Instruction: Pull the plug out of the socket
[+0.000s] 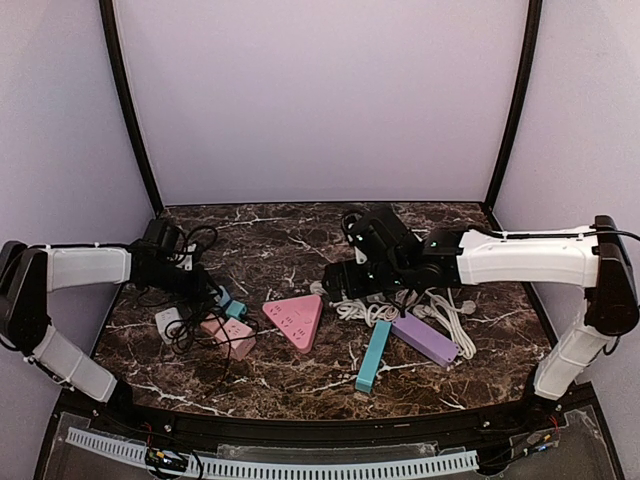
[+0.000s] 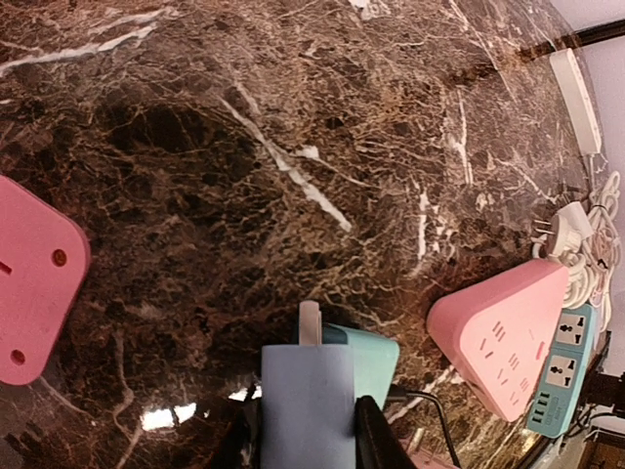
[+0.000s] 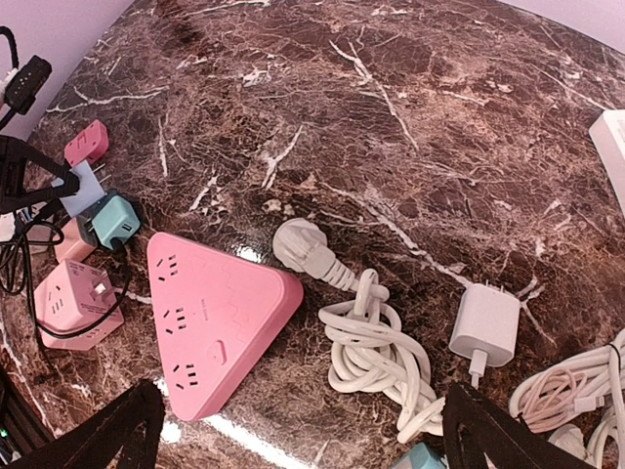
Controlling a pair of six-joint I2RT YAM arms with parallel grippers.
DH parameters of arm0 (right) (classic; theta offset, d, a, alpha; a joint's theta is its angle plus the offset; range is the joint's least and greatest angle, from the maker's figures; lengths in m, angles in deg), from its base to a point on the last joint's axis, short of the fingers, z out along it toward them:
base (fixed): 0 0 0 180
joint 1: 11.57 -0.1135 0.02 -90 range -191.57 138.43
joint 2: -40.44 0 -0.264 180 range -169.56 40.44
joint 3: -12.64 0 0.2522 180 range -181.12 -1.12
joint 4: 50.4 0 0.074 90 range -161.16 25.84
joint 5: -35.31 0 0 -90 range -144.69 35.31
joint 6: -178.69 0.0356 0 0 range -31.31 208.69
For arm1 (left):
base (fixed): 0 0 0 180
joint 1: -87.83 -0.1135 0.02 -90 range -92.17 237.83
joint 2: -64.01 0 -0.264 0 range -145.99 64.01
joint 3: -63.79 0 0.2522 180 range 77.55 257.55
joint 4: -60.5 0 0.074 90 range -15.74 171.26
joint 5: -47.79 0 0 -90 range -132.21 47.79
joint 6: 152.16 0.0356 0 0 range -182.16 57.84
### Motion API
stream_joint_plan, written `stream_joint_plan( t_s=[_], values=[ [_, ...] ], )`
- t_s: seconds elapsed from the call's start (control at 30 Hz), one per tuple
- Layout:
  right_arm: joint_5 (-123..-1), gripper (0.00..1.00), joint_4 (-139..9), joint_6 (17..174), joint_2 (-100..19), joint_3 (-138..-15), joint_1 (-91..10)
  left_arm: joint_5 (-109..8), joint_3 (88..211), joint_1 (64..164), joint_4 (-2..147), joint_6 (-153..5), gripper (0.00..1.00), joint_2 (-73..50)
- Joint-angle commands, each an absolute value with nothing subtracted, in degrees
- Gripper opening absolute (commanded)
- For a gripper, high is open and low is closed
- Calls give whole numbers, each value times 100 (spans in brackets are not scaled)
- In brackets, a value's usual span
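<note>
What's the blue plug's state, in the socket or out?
Apparently out: the blue plug, held by the left tool, shows a bare prong beside the teal socket.

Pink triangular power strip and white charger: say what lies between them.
A white plug and its coiled cord lie between them; the right wrist view shows it.

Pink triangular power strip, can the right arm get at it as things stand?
Probably yes. The right claw hangs open over the table, and the pink triangular power strip lies flat just ahead of it with nothing on top. The white coiled cord sits beside it, not across it.
</note>
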State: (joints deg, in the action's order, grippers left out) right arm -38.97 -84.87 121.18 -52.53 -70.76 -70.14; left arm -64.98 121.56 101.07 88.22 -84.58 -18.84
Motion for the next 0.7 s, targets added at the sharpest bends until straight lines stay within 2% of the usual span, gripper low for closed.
stream_joint_plan(
  t_s=[0.0,0.03,0.07,0.1,0.13,0.17,0.2,0.3,0.5,0.67],
  values=[
    [-3773,99,-8514,12223,-5041,-6966,-6962,-6012,12255,10068,8859,-8147,27,-2121],
    [-3774,99,-8516,12233,-5031,-6949,-6958,-5987,12268,10067,8877,-8157,33,-2172],
    [-3769,99,-8517,12251,-5027,-6940,-6951,-5922,12270,10071,8894,-8178,44,-2189],
    [-3765,99,-8512,12259,-5014,-6926,-6950,-5885,12272,10068,8903,-8194,50,-2192],
    [-3766,99,-8512,12277,-5005,-6914,-6948,-5811,12272,10071,8918,-8198,62,-2159],
    [-3765,99,-8516,12290,-4982,-6911,-6942,-5767,12272,10069,8932,-8208,67,-2142],
    [-3764,99,-8517,12301,-4964,-6899,-6946,-5696,12268,10072,8936,-8205,77,-2078],
    [-3792,98,-8534,12312,-4886,-6890,-6939,-5617,12197,10072,8870,-8163,92,-1901],
    [-3888,99,-8651,12272,-4737,-6901,-6845,-5203,12050,10072,8775,-8129,99,-1383],
    [-4158,99,-8716,12193,-4568,-6775,-6533,-5074,11895,10016,8471,-7992,99,-949]
  ],
)
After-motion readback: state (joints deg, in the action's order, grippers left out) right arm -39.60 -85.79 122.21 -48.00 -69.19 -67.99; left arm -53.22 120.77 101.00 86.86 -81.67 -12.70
